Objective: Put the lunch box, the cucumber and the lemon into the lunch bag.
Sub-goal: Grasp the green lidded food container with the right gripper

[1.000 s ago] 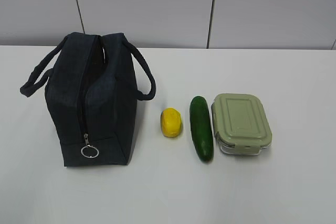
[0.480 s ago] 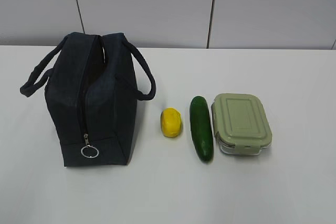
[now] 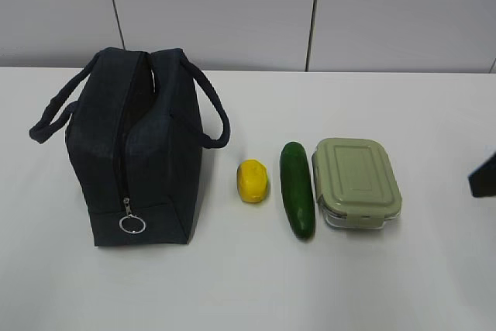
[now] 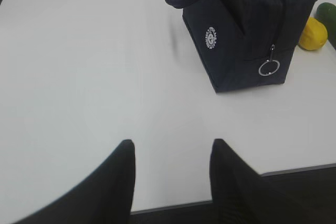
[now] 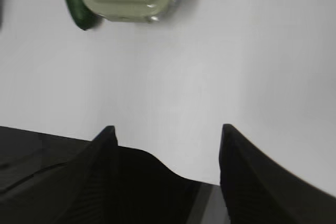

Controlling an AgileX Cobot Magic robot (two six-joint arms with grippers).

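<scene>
The boxy dark navy fabric lunch bag (image 3: 136, 153) stands upright on the left part of the white tabletop (image 3: 256, 284). Its zipper looks drawn down, with the silver ring pull (image 3: 132, 224) hanging low on the near end, but the fabric sides lean together and the mouth shows only as a narrow slit. To its right lie, in a row, the small yellow oval lemon (image 3: 253, 180), the smooth dark green cucumber (image 3: 297, 189) and the flat lunch box with pale sage-green lid (image 3: 356, 182). The cucumber lies just beside the lunch box, maybe touching it.

The left pincer (image 4: 170, 174) stands released and empty, near the front edge of the tabletop, well apart from the bag. The right pincer (image 5: 168, 153) is also released and holds nothing; the lunch box is far ahead of it.

I think the main risk is the narrow opening. If one pincer does not spread it, the wide lunch box may catch on the fabric or a loop handle (image 3: 213, 110) and push the soft bag over. A grasp on the lunch box may also bump the cucumber, which can roll towards the lemon. The smooth lid can slip between the fingers. The round lemon can roll away when touched.
</scene>
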